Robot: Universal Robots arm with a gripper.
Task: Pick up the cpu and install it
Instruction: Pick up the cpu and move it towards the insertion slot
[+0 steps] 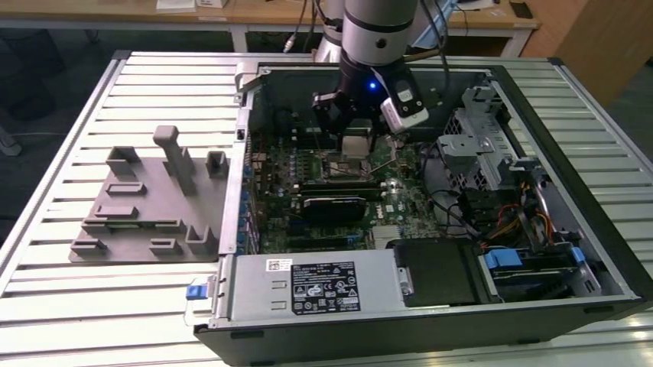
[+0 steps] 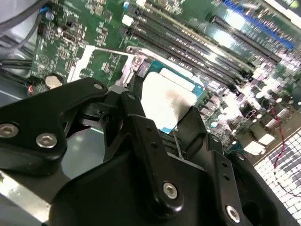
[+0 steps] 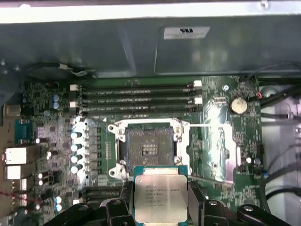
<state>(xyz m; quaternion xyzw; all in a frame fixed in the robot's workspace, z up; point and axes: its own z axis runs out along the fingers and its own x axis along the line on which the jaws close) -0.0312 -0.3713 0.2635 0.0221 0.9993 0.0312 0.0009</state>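
Observation:
The cpu [image 3: 161, 195], a silver square chip with a pale-green rim, hangs flat between my gripper's [image 3: 161, 207] black fingers [image 3: 123, 203]. The gripper is shut on two opposite edges of it. In the second wrist view the cpu [image 2: 167, 101] sits between the fingers [image 2: 137, 120] just over the motherboard. The open socket [image 3: 148, 149] shows its bare contact field, and the cpu hangs above the board just beside it. In the exterior view the gripper [image 1: 353, 144] holds the cpu [image 1: 354, 147] low inside the open computer case [image 1: 429, 313], over the socket area [image 1: 342, 162].
The socket's metal load plate [image 3: 214, 146] lies swung open beside it. Memory slots [image 3: 136, 99] run along one side of the socket. Case walls, a drive cage [image 1: 479, 145] and cables [image 1: 521, 222] surround the board. A grey tray with upright blocks [image 1: 153, 206] stands on the slatted table at the exterior view's left.

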